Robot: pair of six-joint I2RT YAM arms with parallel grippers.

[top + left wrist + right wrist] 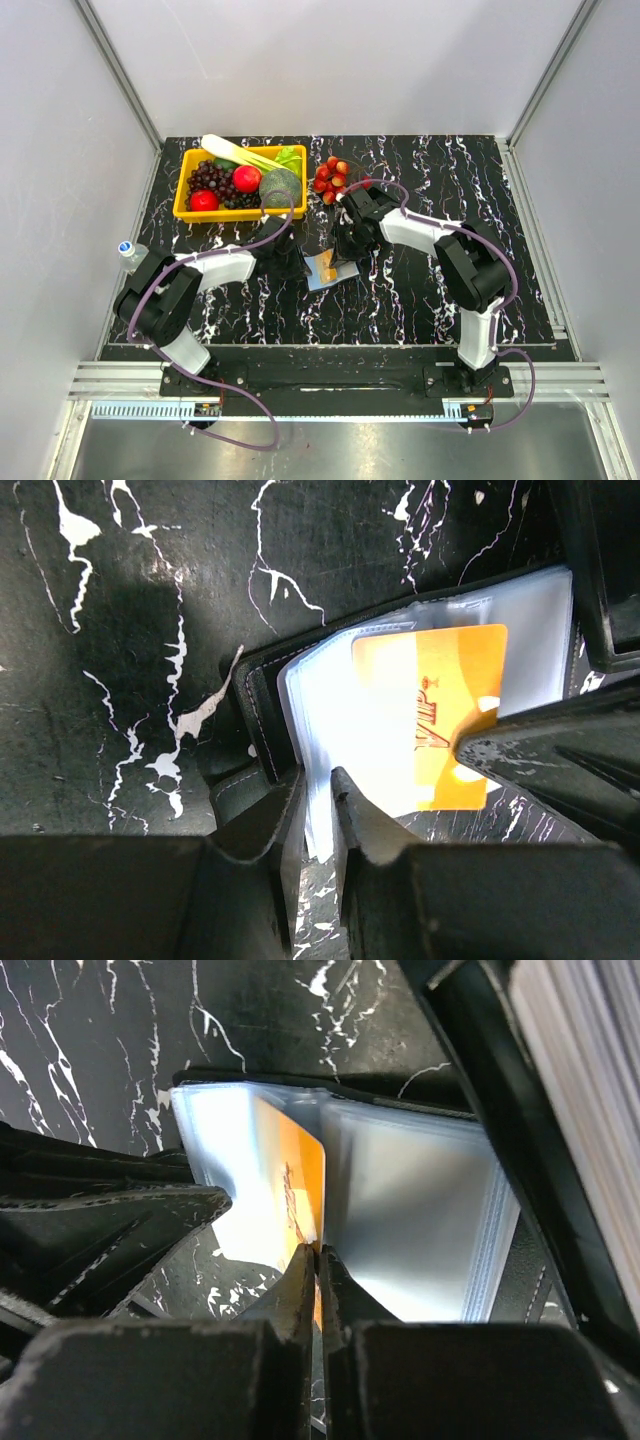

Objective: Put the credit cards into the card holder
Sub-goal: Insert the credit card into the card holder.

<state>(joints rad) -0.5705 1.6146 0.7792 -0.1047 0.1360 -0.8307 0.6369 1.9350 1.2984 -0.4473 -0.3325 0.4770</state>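
Right hand (315, 1252) pinches the orange credit card (300, 1185); left hand (318, 782) clamps a card holder (325, 705) sleeve

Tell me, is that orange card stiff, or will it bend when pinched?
Probably stiff: the orange card looks flat though the right gripper pinches only its edge. It looks thin and glossy, so likely light and slippery. The clear sleeves beside it curve, so seem floppier.

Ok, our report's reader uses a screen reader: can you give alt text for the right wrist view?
The right hand pinches the near edge of an orange credit card, set against the clear sleeves of the open card holder. The holder lies on a black marbled table.
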